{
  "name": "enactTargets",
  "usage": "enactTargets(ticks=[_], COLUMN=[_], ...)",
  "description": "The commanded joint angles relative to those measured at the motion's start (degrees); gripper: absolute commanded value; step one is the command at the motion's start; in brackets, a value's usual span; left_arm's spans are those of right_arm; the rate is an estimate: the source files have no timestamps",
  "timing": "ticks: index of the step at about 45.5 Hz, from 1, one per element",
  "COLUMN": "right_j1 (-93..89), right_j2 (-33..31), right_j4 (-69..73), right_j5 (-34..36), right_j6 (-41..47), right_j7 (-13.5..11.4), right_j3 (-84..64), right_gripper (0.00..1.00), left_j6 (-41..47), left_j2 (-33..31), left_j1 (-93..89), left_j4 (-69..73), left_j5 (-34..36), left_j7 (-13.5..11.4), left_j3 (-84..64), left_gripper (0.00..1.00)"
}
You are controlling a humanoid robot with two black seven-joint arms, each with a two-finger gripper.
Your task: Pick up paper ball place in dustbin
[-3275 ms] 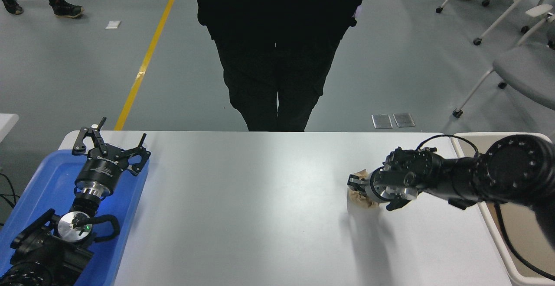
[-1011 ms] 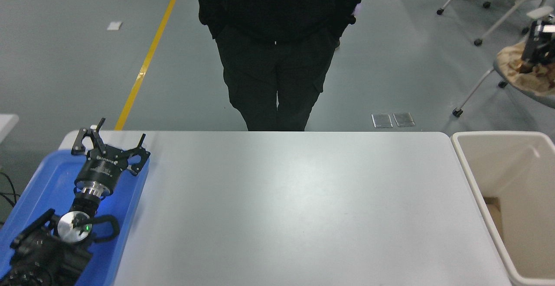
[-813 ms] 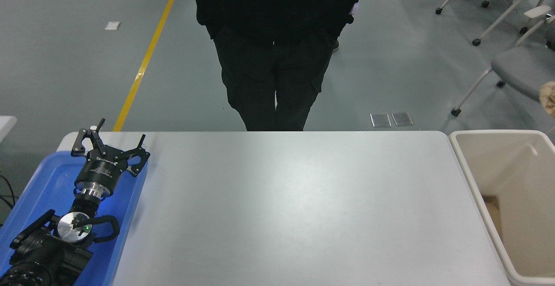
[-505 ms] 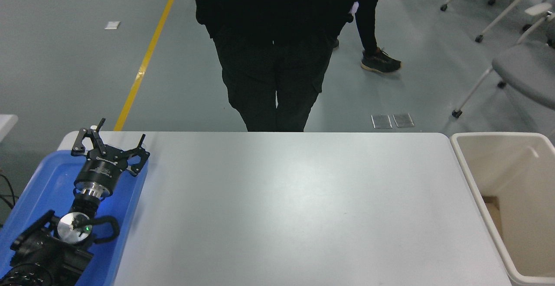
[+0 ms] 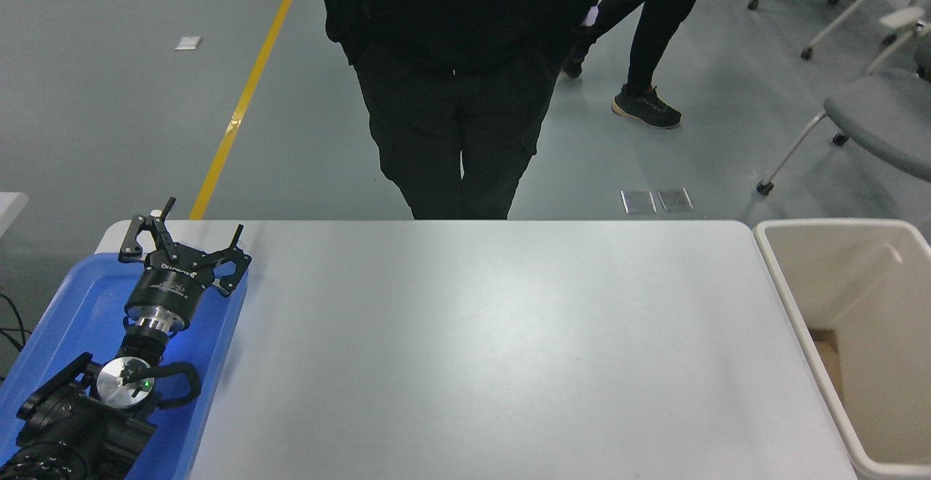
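Observation:
The cream-beige dustbin (image 5: 778, 276) stands off the table's right edge; I see its rim and part of its smooth inside walls and floor. The paper ball is out of view. My right arm and gripper are out of view. My left gripper (image 5: 185, 236) is parked at the lower left over the blue tray (image 5: 69, 305), open and empty.
A person in black (image 5: 458, 102) stands at the table's far edge, middle. Another person's legs (image 5: 647, 36) pass behind at the upper right. A grey chair (image 5: 873, 113) stands on the floor at the right. The white table (image 5: 494, 349) spans the middle.
My right arm, which held the paper ball on the table and then lifted it high at the right edge, has left the picture with the ball. A second person has walked in behind.

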Motion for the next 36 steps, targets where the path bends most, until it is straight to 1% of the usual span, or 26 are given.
enactTargets(ticks=[1,16,28,29,30,33,34,35,36], right_j1=[-10.84,-15.23,-15.85,-15.85,-15.85,-15.68,-15.50,-15.32,-15.15], right_j2=[5.58,8.22,8.13,8.13,8.04,7.69,7.69,7.61,7.60], right_j4=[-10.63,-10.80,-10.63,-10.54,-10.54,-10.54,-10.54,-10.45,-10.19], right_j5=[-0.21,-0.39,-0.21,-0.30,-0.30,-0.30,-0.30,-0.30,-0.30], right_j6=[-3.40,-7.36,-7.80,-7.88,-7.89,-8.41,-8.67,-9.11,-9.46], right_j7=[0.02,0.02,-0.07,-0.07,-0.07,-0.07,-0.07,-0.07,-0.07], right_j3=[5.73,5.64,6.08,6.08,6.00,6.00,6.08,6.08,6.08], right_gripper=[0.00,0.00,0.00,0.07,0.19,0.63,0.74,0.81,0.83], left_j6=[0.00,0.00,0.00,0.00,0.00,0.00,0.00,0.00,0.00], left_j2=[0.01,-0.08,-0.08,0.01,-0.08,0.01,-0.08,0.01,0.01], left_j1=[-0.07,-0.08,0.01,0.01,0.01,0.01,-0.07,0.01,-0.07], left_j4=[0.00,0.00,0.00,0.00,0.00,0.00,0.00,0.00,0.00], left_j5=[0.00,0.00,0.00,0.00,0.00,0.00,0.00,0.00,0.00], left_j7=[0.00,0.00,0.08,0.00,0.00,0.00,0.00,0.08,0.00], left_j3=[-0.03,-0.03,-0.03,-0.03,-0.03,-0.03,-0.03,-0.03,-0.03], left_gripper=[0.99,0.99,0.99,0.99,0.99,0.99,0.99,0.99,0.99])
